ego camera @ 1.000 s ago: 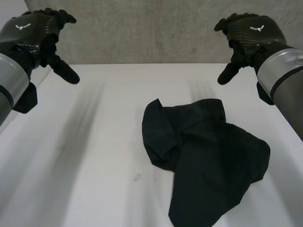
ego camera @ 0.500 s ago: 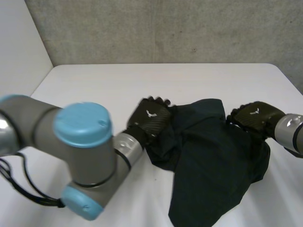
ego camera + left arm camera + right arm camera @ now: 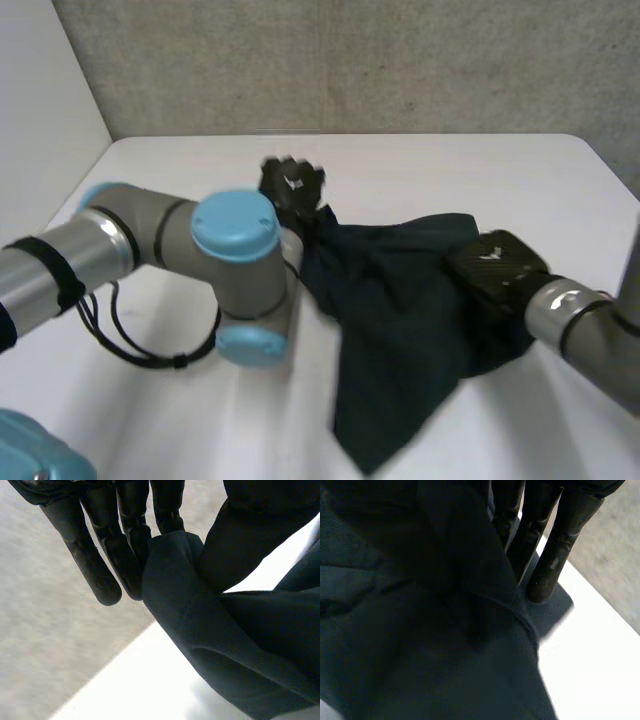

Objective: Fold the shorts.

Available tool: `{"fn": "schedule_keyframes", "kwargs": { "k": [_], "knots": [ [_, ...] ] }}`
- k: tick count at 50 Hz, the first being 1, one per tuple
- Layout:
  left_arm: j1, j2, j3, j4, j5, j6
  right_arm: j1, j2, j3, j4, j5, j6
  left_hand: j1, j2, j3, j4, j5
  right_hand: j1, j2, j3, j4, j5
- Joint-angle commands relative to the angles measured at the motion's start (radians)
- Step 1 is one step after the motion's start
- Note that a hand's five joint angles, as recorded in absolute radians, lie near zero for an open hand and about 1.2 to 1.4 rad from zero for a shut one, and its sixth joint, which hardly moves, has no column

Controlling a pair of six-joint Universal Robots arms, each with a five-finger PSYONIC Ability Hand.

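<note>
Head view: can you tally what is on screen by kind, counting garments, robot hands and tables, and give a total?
Dark shorts: 1
Black hands: 2, the left hand at the shorts' far left corner and the right hand at their right edge
White table: 1
Total: 4

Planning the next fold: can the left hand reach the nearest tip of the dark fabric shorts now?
Probably not: the left hand is occupied, pinching the far corner of the dark fabric shorts.
</note>
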Motion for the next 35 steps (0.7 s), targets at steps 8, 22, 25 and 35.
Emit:
{"fn": "schedule_keyframes", "kwargs": {
  "k": [8, 22, 25, 35],
  "knots": [
    [0.173, -0.083, 0.104, 0.138, 0.009, 0.243, 0.269, 0.194, -0.253, 0.009, 0.097, 0.492, -0.276, -0.361, -0.355, -0.362, -0.292, 0.399, 0.211, 0.192, 0.187, 0.226],
    [0.171, 0.200, -0.192, 0.029, 0.006, 0.159, 0.295, 0.116, -0.249, 0.100, 0.154, 0.370, -0.853, -0.939, -0.932, -0.939, -0.869, -0.800, -0.989, -1.007, -1.012, -0.974],
    [0.182, 0.323, -0.275, -0.032, 0.014, 0.085, 0.292, 0.027, -0.216, 0.109, 0.142, 0.366, -0.826, -0.912, -0.905, -0.913, -0.843, -0.800, -0.989, -1.007, -1.012, -0.974],
    [0.234, 0.619, -0.556, -0.258, 0.184, -0.176, 0.173, -0.122, -0.091, 0.193, 0.122, 0.294, -0.823, -0.909, -0.902, -0.910, -0.840, -0.752, -0.940, -0.959, -0.964, -0.926]
  ]
}}
